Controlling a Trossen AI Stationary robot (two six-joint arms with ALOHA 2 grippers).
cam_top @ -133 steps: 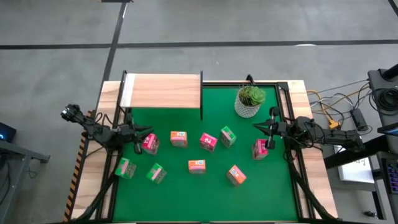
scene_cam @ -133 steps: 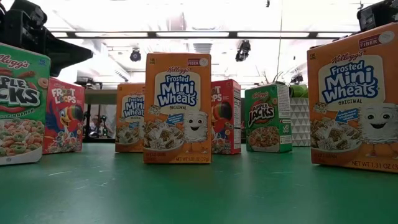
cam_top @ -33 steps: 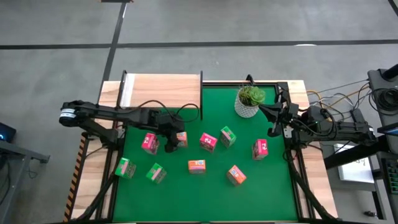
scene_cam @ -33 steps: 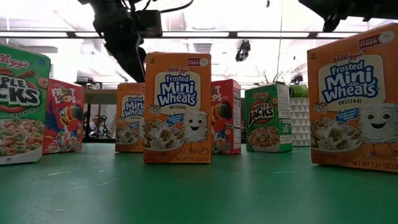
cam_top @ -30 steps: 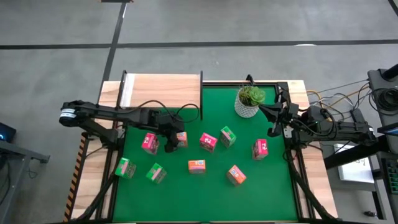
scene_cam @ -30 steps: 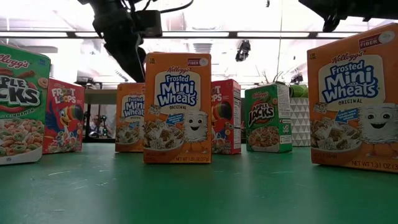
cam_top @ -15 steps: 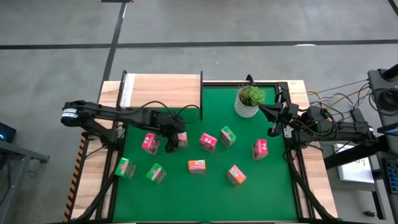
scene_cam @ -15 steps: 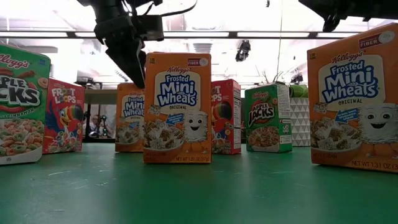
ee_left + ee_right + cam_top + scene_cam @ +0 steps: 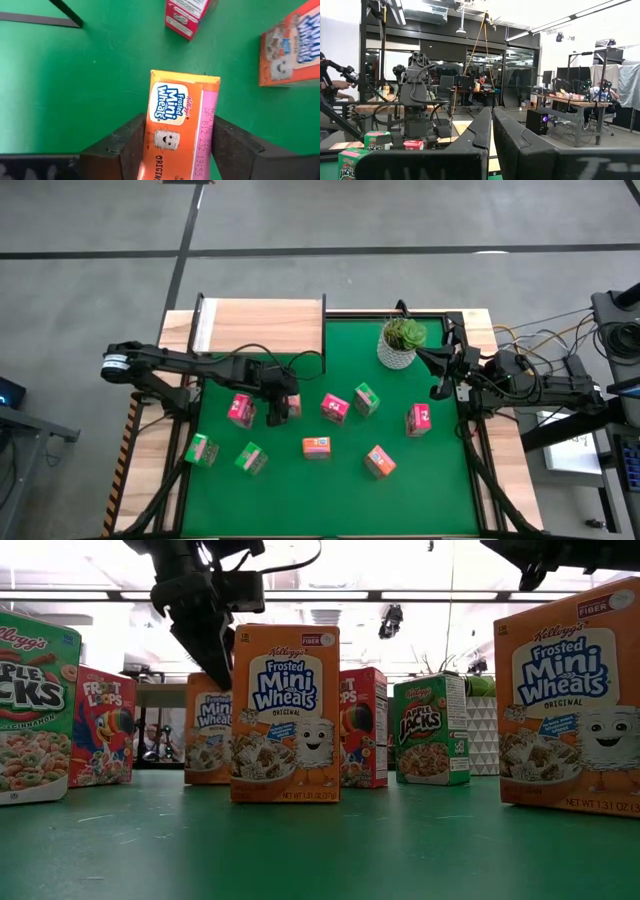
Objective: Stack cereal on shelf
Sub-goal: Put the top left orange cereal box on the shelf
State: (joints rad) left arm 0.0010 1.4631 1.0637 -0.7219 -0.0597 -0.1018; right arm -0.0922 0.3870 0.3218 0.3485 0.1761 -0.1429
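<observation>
Left gripper (image 9: 172,145) fingers straddle an orange cereal box (image 9: 181,112), grip unclear; right gripper (image 9: 491,131) fingers together

Nine cereal boxes stand upright on the green tabletop (image 9: 320,850). The left gripper (image 9: 212,658) hangs from above, just over the far orange box (image 9: 208,730), behind the nearer orange box (image 9: 285,712).

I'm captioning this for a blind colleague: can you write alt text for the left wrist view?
The left gripper straddles an upright orange Frosted Mini-Wheats cereal box, one dark finger on each side of it, above the green table mat. Farther off stand a red cereal box and another orange cereal box.
</observation>
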